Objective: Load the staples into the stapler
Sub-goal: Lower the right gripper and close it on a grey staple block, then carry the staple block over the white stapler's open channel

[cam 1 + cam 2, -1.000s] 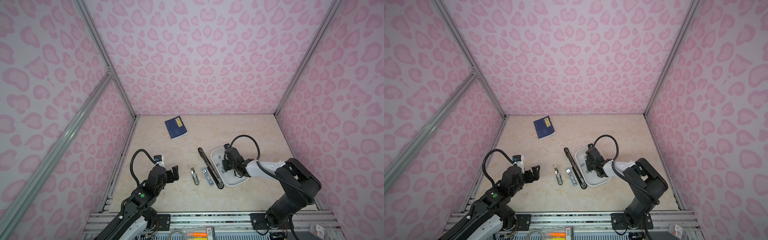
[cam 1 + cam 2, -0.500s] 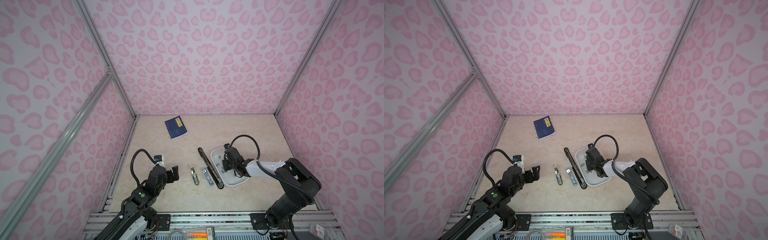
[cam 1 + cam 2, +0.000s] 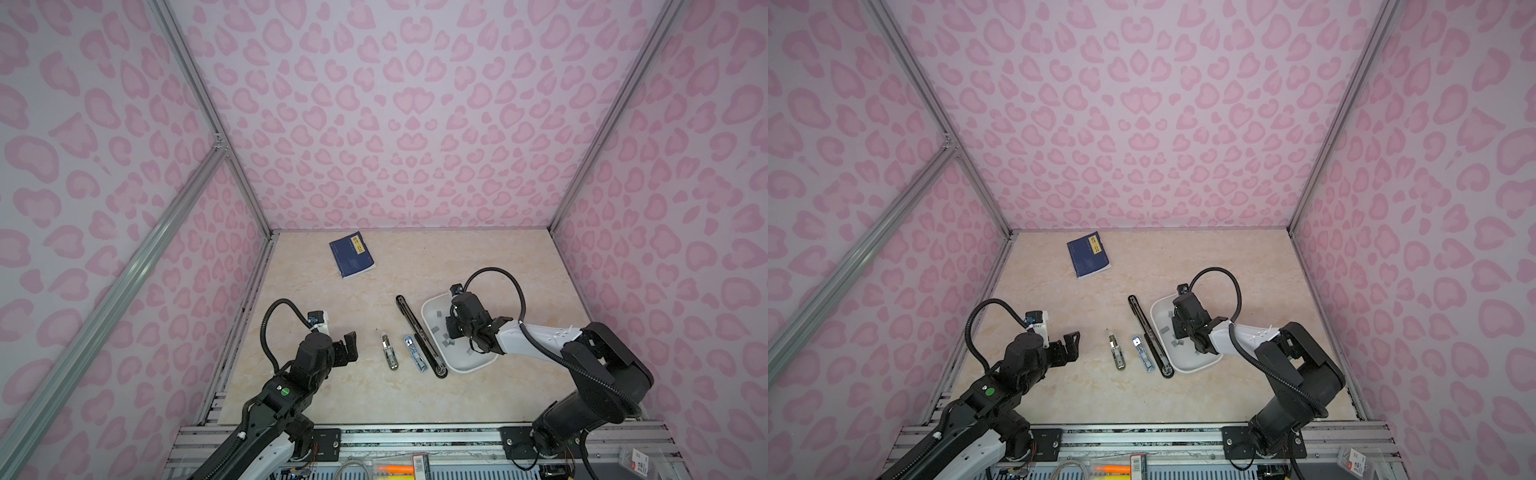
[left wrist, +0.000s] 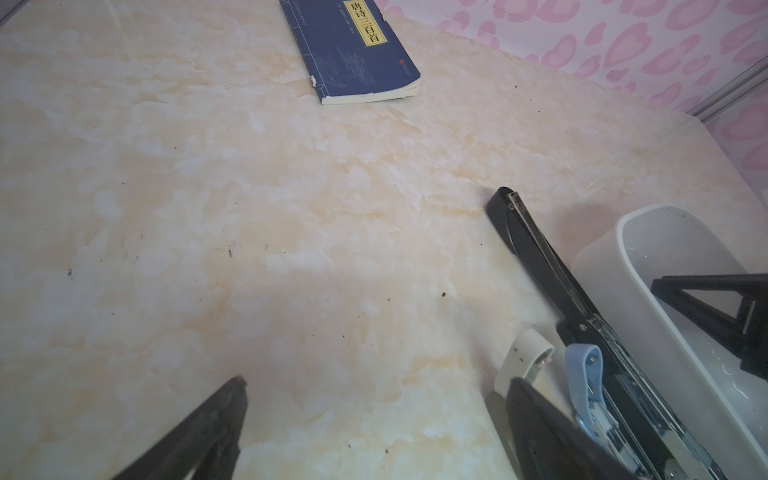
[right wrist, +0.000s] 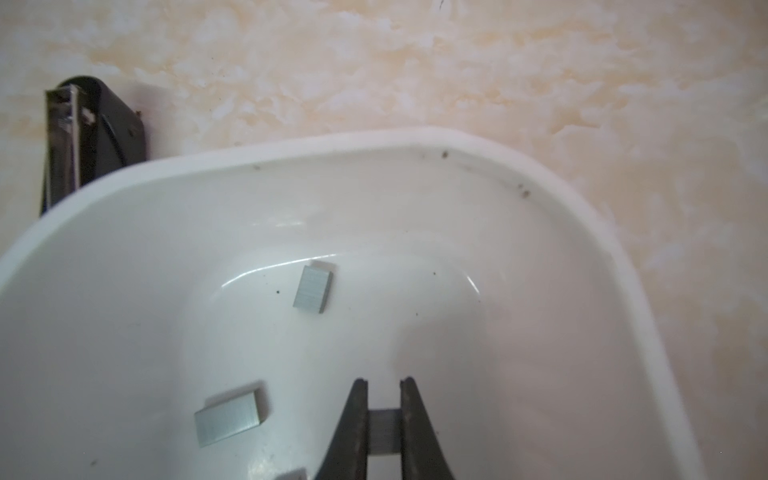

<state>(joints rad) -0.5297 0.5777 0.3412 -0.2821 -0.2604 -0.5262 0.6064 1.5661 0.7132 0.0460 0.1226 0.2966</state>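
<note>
The right hand (image 5: pixel 384 380) is down in the tray (image 5: pixel 374 141), fingers pinched on one block (image 5: pixel 384 432) of staples. The left hand (image 4: pixel 377 380) hangs wide open and empty over the bench (image 3: pixel 332 395), near the small staplers. The step, as I judge it, is lifting that block out for loading. To do it well, keep the squeeze light, since joined staples can snap apart. Rise straight up and clear the rim before swinging toward the black stapler (image 3: pixel 419 336), which seems to lie opened flat just beside the tray. Hold the block level and in line with its channel. The count is one tray, one book (image 3: pixel 351 259) and three staplers: the long black one and two small (image 3: pixel 389 353) (image 3: pixel 414 354). Of staples, one block is gripped. The right wrist view shows two loose ones whole (image 5: pixel 312 289) (image 5: pixel 228 419) and a corner of another. The top views are too small for a sure total.
</note>
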